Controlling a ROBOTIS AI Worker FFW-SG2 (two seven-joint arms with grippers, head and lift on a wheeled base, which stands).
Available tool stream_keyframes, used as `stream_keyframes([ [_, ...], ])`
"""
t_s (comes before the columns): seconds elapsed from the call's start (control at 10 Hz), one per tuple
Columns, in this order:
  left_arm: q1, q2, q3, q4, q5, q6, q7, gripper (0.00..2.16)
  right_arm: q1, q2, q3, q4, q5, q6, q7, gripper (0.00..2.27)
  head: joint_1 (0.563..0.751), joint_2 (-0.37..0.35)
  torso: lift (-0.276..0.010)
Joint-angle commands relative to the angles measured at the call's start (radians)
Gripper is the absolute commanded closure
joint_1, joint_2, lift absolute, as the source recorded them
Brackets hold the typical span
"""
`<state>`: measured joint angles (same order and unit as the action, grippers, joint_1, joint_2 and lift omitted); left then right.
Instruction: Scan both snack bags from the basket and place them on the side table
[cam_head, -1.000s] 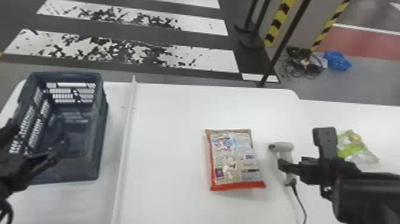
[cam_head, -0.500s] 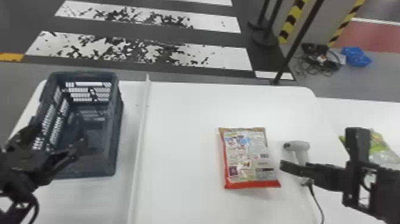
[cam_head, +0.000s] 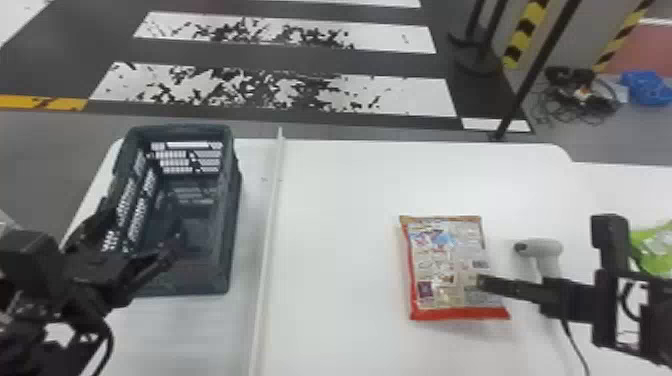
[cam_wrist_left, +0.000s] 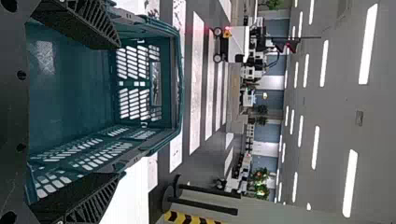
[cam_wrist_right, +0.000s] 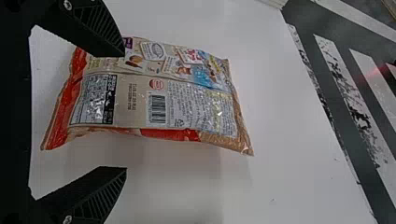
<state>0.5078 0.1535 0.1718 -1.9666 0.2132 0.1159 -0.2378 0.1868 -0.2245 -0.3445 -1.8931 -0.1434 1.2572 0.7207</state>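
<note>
On the desk (cam_head: 350, 205) near the scanner (cam_head: 547, 249), the snack bag (cam_head: 442, 262) lies with its barcode (cam_wrist_right: 157, 108) facing up. My right claw (cam_wrist_right: 125, 110) gapes wide, empty, one finger (cam_wrist_right: 95, 30) overlapping it; I'd centre the bag, then squeeze gently. My left claw (cam_wrist_left: 120, 110), parted and empty, is at the basket (cam_head: 231, 195).

Left arm (cam_head: 35, 260): black, blocky housings, looped black cable (cam_head: 109, 340) | Left pincer (cam_head: 141, 223): dark plate (cam_wrist_left: 14, 112), round holes | Right pincer (cam_head: 520, 291): black, wedge-shaped, ribbed fingers (cam_wrist_right: 95, 28), light-coloured screws (cam_wrist_right: 67, 4)
</note>
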Motion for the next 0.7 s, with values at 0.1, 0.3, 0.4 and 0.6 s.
stream_keyframes([
  [0.1, -0.003, 0.000, 0.000, 0.008, 0.000, 0.000, 0.000, 0.00, -0.036, -0.009, 0.048, 0.080, 0.044, 0.000, 0.046, 0.10, 0.695, -0.017, -0.075],
  [0.3, -0.003, 0.001, 0.000, 0.011, 0.000, 0.000, 0.000, 0.00, -0.056, -0.019, 0.071, 0.115, 0.091, -0.009, 0.120, 1.20, 0.695, -0.003, -0.075],
  [0.4, -0.003, 0.001, 0.000, 0.012, 0.000, 0.000, 0.000, 0.00, -0.056, -0.019, 0.085, 0.115, 0.120, -0.003, 0.117, 2.21, 0.695, 0.005, -0.075],
  [0.6, -0.005, 0.000, 0.000, 0.014, 0.000, 0.000, -0.002, 0.00, -0.055, -0.019, 0.081, 0.115, 0.117, 0.000, 0.148, 2.25, 0.695, 0.002, -0.075],
])
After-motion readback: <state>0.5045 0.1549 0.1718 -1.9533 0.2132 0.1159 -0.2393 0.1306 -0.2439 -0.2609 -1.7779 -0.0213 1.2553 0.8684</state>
